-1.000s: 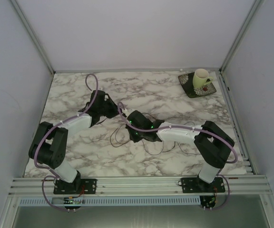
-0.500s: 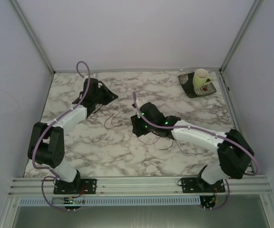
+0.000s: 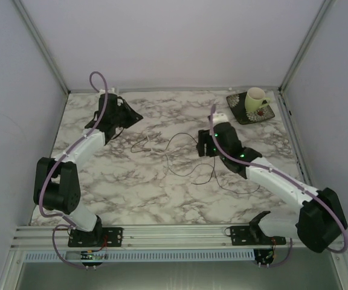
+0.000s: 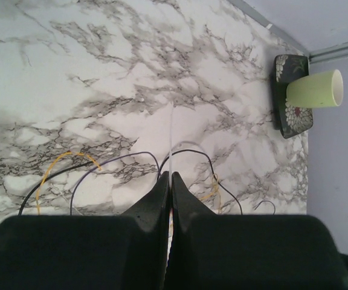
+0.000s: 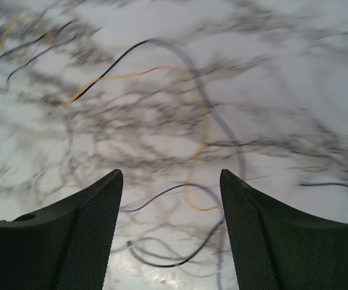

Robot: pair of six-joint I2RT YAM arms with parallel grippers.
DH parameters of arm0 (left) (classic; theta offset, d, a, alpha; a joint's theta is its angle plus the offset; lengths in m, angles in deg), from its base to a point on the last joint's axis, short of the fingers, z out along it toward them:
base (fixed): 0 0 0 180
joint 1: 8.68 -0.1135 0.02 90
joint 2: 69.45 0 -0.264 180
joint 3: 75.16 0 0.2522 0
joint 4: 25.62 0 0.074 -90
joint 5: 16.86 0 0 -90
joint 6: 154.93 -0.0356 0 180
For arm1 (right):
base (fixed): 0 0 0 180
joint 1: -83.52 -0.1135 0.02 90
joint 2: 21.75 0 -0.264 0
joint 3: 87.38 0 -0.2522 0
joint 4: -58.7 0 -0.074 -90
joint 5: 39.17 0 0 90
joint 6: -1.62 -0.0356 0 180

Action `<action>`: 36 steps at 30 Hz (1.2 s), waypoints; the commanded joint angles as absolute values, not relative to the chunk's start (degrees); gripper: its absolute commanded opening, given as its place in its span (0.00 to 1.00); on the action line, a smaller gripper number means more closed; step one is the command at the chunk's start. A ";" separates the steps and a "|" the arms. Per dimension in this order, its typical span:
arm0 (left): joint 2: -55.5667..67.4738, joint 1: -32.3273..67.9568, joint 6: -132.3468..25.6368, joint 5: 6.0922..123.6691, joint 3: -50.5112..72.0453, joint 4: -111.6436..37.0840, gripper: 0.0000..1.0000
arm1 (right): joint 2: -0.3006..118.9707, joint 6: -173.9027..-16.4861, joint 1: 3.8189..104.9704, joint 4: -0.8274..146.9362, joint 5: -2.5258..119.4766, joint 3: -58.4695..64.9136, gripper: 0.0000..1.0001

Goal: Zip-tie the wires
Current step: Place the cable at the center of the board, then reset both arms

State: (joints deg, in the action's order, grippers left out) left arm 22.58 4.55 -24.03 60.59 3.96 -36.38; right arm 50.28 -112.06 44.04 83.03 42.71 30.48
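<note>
Left tool (image 4: 170,176) is clenched, tips pressed flat together, with a thin white strip (image 4: 173,130) running straight out from between them over the white grey-veined marble counter (image 3: 113,181)

The strip crosses the very thin dark brown-black wires (image 4: 186,150) just ahead of the tips; we cannot tell whether it loops around them

The wires lie loose on the counter in curling loops, spread across the middle between the two tools. In the wrist views we also see a few thin yellow strands (image 4: 59,158) mixed in with the dark ones

From the top view, the left arm is stretched out to the far left part of the counter, with its tool pointing right toward the wires

Right tool (image 5: 170,176) is released: both black textured fingers (image 5: 95,229) stand well apart with nothing between them. It hangs above the wire loops and touches none of them. That wrist view is blurred, so we cannot make out fine detail of the strands under it

From the top view, the right tool sits at the right end of the wire tangle, with the arm reaching in from the near right corner

A pale yellow-green cup (image 3: 257,98) stands on a dark square floral plate (image 3: 240,113) at the far right corner of the counter, well apart from the wires and both tools
</note>
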 commanded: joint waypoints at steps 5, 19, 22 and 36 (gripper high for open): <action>21.04 3.53 -24.71 62.36 -0.03 -36.09 0.03 | 40.32 -106.62 55.70 71.36 36.44 36.85 0.74; 14.90 0.02 -24.93 64.86 4.08 -39.38 0.83 | 36.53 -106.17 72.31 63.35 42.62 40.70 0.87; 11.58 -2.32 -25.12 65.24 3.69 -39.34 0.99 | 35.97 -107.73 75.10 60.49 43.87 42.94 0.91; -5.90 -13.34 -27.12 75.49 -20.18 -31.93 1.00 | 37.48 -104.82 83.48 36.57 38.64 59.19 0.99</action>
